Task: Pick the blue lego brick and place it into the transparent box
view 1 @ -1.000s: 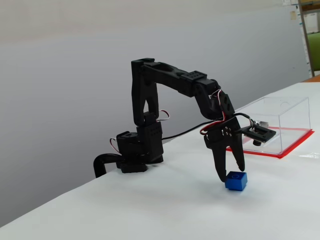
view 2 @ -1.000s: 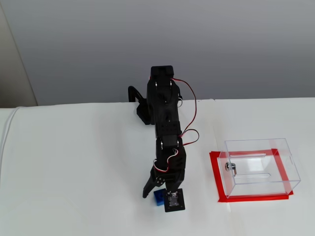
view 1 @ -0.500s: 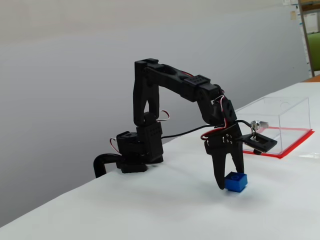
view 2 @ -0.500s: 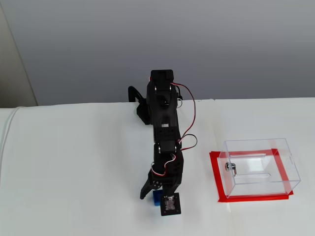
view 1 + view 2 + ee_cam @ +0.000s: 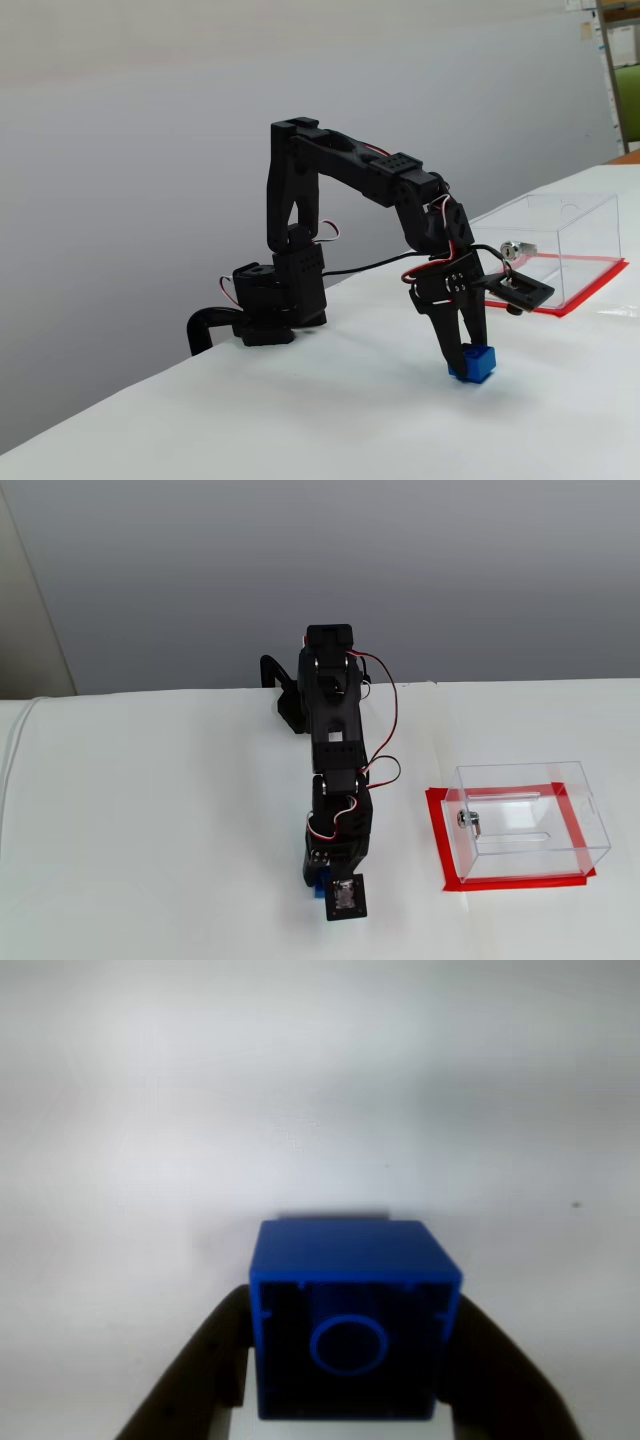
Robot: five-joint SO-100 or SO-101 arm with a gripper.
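The blue lego brick [image 5: 355, 1260] fills the lower middle of the wrist view, its hollow face with a round ring turned to the camera. My gripper [image 5: 352, 1310] is shut on it, with one black finger [image 5: 210, 1365] pressed on each side. In both fixed views the gripper [image 5: 463, 352] [image 5: 322, 878] points down at the white table with the brick [image 5: 474, 364] [image 5: 318, 889] at its tips, slightly tilted and at table level. The transparent box [image 5: 560, 235] [image 5: 530, 820] stands to the right on its red base [image 5: 585, 292] [image 5: 440, 855], well apart from the gripper.
A small silver metal piece [image 5: 515, 247] [image 5: 468, 820] shows at the box's near wall. The arm's base [image 5: 275, 300] [image 5: 300, 705] is clamped at the table's back edge. A wrist camera mount [image 5: 345, 897] juts forward over the brick.
The fingers, spread around the brick a second ago, have closed onto it. The brick has shifted slightly and tilted between them.
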